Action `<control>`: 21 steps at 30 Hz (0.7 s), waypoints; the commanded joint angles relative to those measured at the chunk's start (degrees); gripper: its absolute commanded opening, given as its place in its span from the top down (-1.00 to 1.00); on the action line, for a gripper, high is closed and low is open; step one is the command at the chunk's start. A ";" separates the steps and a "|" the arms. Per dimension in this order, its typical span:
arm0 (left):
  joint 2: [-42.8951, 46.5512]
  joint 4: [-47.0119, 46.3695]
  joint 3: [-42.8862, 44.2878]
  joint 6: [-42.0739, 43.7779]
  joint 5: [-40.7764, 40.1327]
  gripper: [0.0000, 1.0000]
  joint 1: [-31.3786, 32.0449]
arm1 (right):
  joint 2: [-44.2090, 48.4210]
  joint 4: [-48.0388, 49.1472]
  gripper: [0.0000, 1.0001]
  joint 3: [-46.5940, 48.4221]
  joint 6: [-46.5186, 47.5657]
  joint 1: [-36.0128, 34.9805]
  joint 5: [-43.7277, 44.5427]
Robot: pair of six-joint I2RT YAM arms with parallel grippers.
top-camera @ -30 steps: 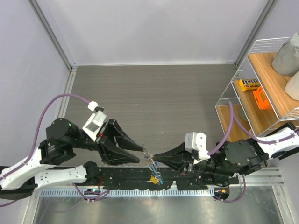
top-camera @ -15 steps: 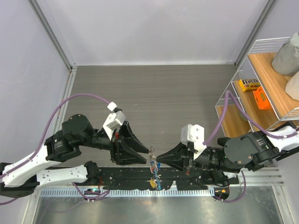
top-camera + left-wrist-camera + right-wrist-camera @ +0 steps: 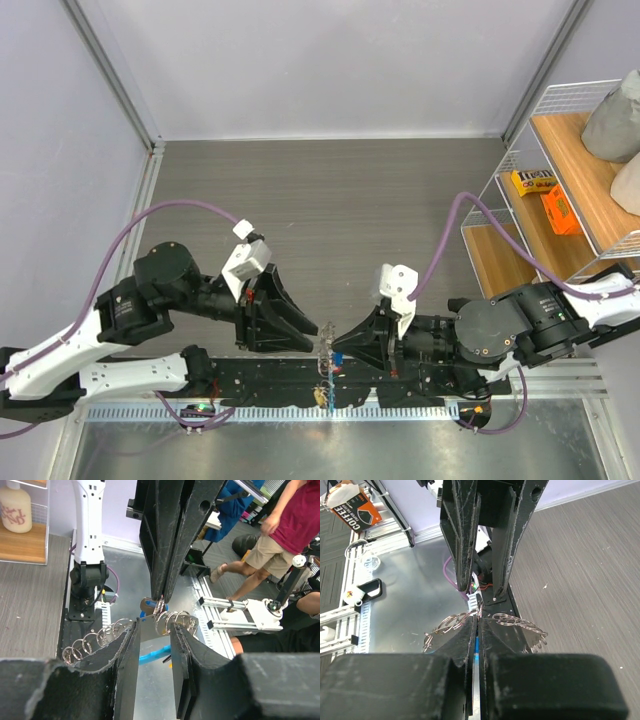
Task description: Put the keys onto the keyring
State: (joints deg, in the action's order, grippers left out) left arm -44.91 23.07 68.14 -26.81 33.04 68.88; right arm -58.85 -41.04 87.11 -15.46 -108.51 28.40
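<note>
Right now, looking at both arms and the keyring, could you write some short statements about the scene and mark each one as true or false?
1. The right tool is shut on the keyring. True.
2. The left tool is fully shut. False: its fingers stand apart, with part of the keyring between them.
3. An orange box sits on the wire shelf. True.
4. The keyring lies on that shelf. False: it hangs between the two tools, which point at each other.
</note>
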 commanded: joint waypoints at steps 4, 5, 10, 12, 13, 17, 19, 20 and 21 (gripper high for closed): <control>-0.36 1.10 1.65 1.05 3.09 0.34 -0.06 | -0.65 2.72 0.89 2.54 -3.52 1.54 -1.07; -0.27 1.45 1.56 1.06 3.26 0.37 0.02 | -0.83 2.80 0.89 2.54 -3.87 1.72 -1.33; -0.27 1.54 1.03 1.32 4.49 0.49 0.02 | -1.00 3.86 0.89 2.19 -4.84 2.86 -2.12; -0.01 1.80 1.03 1.58 4.32 0.48 -0.06 | -1.35 3.77 0.89 2.45 -5.28 3.48 -2.83; 0.08 1.89 0.94 1.76 4.49 0.49 0.02 | -1.53 3.86 0.89 2.62 -5.45 3.83 -3.70; 0.34 1.89 0.68 1.76 4.84 0.46 0.02 | -2.58 4.30 0.89 2.63 -5.90 5.15 -5.72; 0.61 2.07 0.42 2.02 4.58 0.41 0.02 | -2.94 5.09 0.89 2.54 -5.98 5.41 -6.86; 0.70 2.15 0.24 2.11 4.32 0.38 0.02 | -3.11 5.52 0.88 2.62 -5.63 5.41 -7.83; 0.87 2.33 0.15 2.20 3.97 0.34 0.02 | -3.37 5.62 0.88 2.80 -5.63 5.41 -8.10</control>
State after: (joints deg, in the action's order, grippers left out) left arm -44.82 26.61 68.12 -25.45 36.12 68.88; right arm -61.19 -41.52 87.22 -20.29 -103.59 22.68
